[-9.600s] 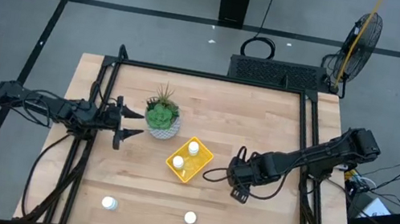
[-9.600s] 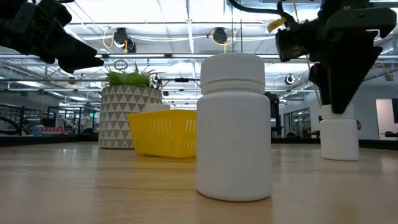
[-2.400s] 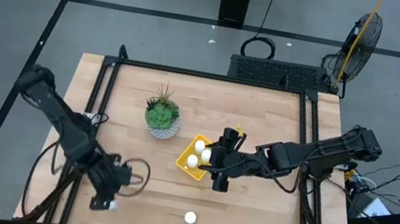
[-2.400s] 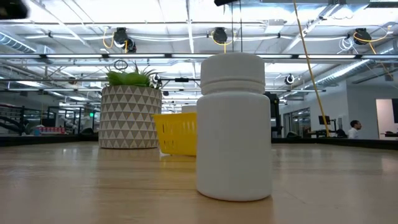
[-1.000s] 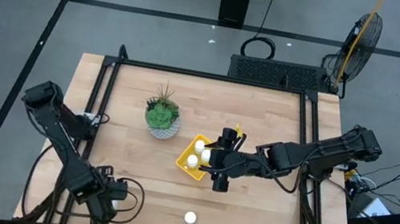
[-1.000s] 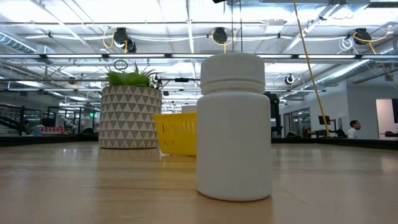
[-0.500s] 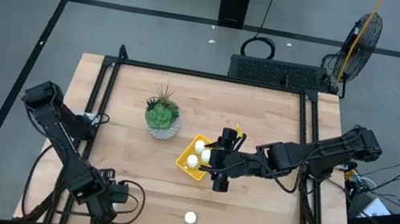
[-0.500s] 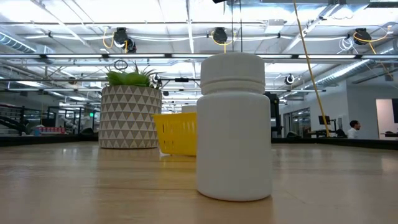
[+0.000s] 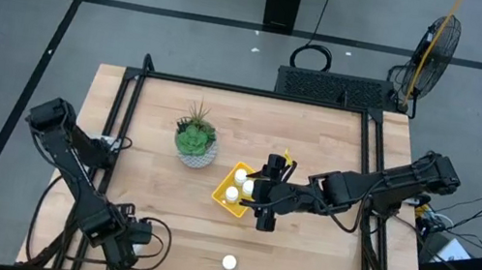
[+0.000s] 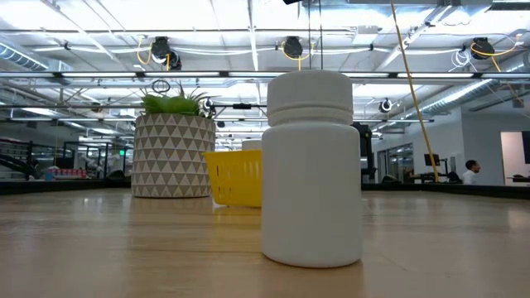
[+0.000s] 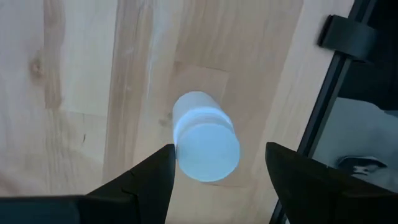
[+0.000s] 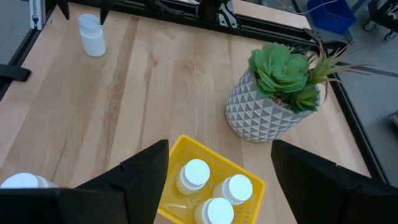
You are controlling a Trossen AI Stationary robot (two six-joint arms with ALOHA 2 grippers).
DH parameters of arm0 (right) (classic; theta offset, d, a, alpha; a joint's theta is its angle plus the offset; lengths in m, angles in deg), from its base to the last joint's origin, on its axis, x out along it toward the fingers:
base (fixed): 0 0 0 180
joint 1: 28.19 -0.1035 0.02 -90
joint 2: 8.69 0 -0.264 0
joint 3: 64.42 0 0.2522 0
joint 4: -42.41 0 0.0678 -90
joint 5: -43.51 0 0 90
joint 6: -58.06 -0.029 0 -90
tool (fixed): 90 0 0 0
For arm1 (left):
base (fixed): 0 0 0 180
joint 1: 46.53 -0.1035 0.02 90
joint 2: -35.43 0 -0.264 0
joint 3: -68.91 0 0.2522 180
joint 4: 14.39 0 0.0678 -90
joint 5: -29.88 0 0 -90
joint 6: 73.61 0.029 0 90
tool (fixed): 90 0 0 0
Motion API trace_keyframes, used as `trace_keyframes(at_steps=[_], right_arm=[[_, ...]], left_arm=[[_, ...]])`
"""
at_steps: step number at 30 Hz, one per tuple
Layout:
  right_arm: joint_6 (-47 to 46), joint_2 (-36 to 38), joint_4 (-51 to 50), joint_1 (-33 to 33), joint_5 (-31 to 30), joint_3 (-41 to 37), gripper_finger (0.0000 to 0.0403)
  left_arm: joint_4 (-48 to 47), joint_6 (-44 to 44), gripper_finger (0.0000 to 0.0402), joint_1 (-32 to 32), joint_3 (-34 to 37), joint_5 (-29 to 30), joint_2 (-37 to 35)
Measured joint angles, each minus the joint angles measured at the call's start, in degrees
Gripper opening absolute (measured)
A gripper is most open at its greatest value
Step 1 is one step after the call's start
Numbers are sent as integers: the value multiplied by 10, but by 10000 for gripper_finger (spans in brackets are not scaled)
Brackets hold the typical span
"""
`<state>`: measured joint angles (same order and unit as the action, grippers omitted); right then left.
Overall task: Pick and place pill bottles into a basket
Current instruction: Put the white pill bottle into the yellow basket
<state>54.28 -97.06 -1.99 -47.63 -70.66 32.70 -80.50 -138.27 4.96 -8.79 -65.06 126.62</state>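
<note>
Since half a second ago we see no change: left gripper (image 11: 217, 180) wide around a bottle (image 11: 205, 144) near the table's (image 9: 298, 262) 7 o'clock edge; right gripper (image 12: 217, 180) wide over the basket (image 12: 180, 152).

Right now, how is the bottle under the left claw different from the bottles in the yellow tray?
The bottle under the left gripper stands alone on the bare table, between open fingers; the three bottles in the basket sit huddled together inside the yellow basket, below the open right gripper. All are small, white, capped and upright.
</note>
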Motion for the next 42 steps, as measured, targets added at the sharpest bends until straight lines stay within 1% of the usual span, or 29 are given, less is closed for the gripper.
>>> trace_keyframes(at_steps=[10, 30, 32, 34, 37, 42], right_arm=[[0, 0, 0, 0, 0, 0, 274], [0, 0, 0, 0, 2, 0, 274], [0, 0, 0, 0, 2, 0, 274], [0, 0, 0, 0, 2, 0, 274], [0, 0, 0, 0, 2, 0, 274], [0, 0, 0, 0, 2, 0, 274]], left_arm=[[0, 1, 253, 0, 0, 20, 0], [0, -21, 253, 0, 1, 11, 0], [3, -24, 253, 0, 6, 16, 0], [8, -31, 253, 0, 18, 9, 0], [37, -38, 253, 0, 40, -10, 0], [70, -40, 253, 0, 59, -10, 0]])
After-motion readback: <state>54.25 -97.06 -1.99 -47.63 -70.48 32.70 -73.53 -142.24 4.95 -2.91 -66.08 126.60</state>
